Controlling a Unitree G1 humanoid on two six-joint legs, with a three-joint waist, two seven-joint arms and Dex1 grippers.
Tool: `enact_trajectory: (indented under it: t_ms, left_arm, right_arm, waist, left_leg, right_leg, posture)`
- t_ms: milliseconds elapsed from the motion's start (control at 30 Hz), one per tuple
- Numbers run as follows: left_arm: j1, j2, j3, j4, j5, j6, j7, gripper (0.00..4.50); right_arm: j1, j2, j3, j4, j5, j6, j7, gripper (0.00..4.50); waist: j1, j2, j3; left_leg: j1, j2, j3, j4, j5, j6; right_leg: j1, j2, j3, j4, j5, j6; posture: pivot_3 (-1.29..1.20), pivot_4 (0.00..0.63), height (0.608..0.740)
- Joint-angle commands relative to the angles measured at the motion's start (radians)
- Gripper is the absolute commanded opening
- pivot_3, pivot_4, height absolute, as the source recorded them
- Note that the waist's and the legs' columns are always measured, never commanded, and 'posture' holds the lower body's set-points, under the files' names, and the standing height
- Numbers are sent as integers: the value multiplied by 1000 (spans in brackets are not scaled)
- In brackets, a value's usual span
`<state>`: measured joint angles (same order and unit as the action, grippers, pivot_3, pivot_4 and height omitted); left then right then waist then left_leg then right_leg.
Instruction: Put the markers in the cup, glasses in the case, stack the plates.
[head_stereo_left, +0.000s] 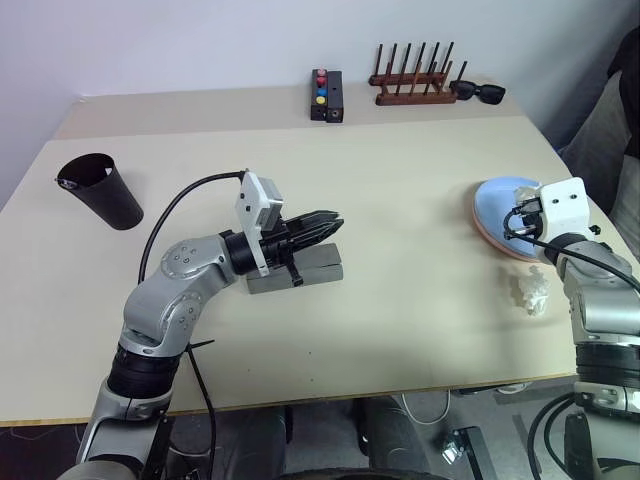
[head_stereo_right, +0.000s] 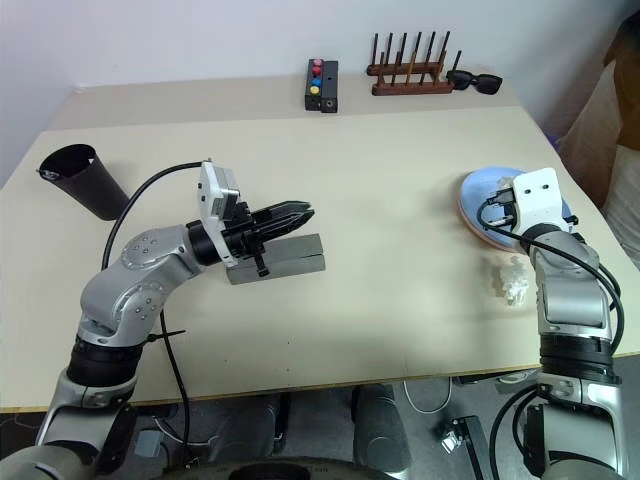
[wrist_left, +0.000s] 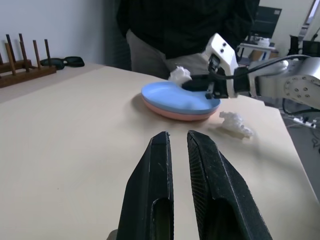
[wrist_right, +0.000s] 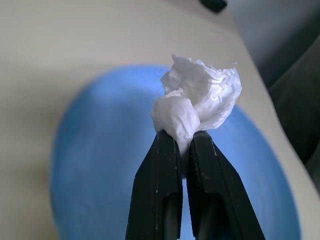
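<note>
Dark tapered cup (head_stereo_left: 101, 190) upright at far left of counter. Grey case (head_stereo_left: 300, 268) shut, lying flat mid-counter. Light blue plate (wrist_left: 177, 96) stacked on salmon pink plate (wrist_left: 170, 112), right side.

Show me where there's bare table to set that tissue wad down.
Widest bare patch: mid-table between the grey case and the stacked plates. Also bare between the cup and case. Crowded at the right edge: plates, another crumpled tissue.

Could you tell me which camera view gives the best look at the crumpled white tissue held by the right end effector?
The right wrist view: the tissue sits pinched between the fingers, over the blue plate. The left wrist view shows it small; the eye views barely show it.
</note>
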<state>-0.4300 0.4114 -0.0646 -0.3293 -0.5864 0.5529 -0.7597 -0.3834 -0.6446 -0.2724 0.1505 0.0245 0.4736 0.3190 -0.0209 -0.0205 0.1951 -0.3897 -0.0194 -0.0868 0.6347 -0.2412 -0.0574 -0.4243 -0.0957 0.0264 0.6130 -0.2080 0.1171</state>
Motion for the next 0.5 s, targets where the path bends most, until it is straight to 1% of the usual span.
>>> enact_trajectory:
  t_ms: [33,67,133,167,333,400,500]
  left_arm:
    - [12,9,18,-15,-2,-31,-18,502]
    - [11,10,20,-15,-4,-29,-19,502]
    - [-1,8,19,-15,-12,-19,-20,502]
    - [-8,6,18,-16,-16,-14,-20,502]
    - [-60,-12,0,3,-29,12,-28,502]
    - [-85,-26,-15,29,-25,12,-38,502]
    - [-90,-44,-37,76,-8,-19,-74,502]
  right_arm:
    - [-1,-15,-38,-18,15,-9,-13,1399]
    - [2,-15,-40,-22,10,-13,-21,2005]
    - [9,-16,-43,-36,0,-24,-35,3043]
    - [14,-16,-45,-44,-2,-28,-40,3475]
    - [91,-5,-104,-157,59,-27,-14,3475]
    - [147,8,-150,-247,132,-20,33,3475]
    - [285,16,-213,-399,250,18,131,3475]
  waist:
    - [2,0,0]
    - [3,0,0]
    - [4,0,0]
    - [5,0,0]
    - [9,0,0]
    - [8,0,0]
    - [8,0,0]
  left_leg:
    - [0,0,0,0,0,0]
    - [0,0,0,0,0,0]
    - [0,0,0,0,0,0]
    - [0,0,0,0,0,0]
    - [-1,0,0,1,0,0]
    - [-1,0,0,1,0,0]
    - [-1,0,0,0,0,0]
  right_leg:
    - [0,0,0,0,0,0]
    - [0,0,0,0,0,0]
    - [0,0,0,0,0,0]
    - [0,0,0,0,0,0]
    - [0,0,0,0,0,0]
    - [0,0,0,0,0,0]
    - [0,0,0,0,0,1]
  posture:
    - [0,150,734]
    - [0,150,734]
    - [0,150,734]
    - [0,150,734]
    - [0,150,734]
    - [0,150,734]
    - [0,150,734]
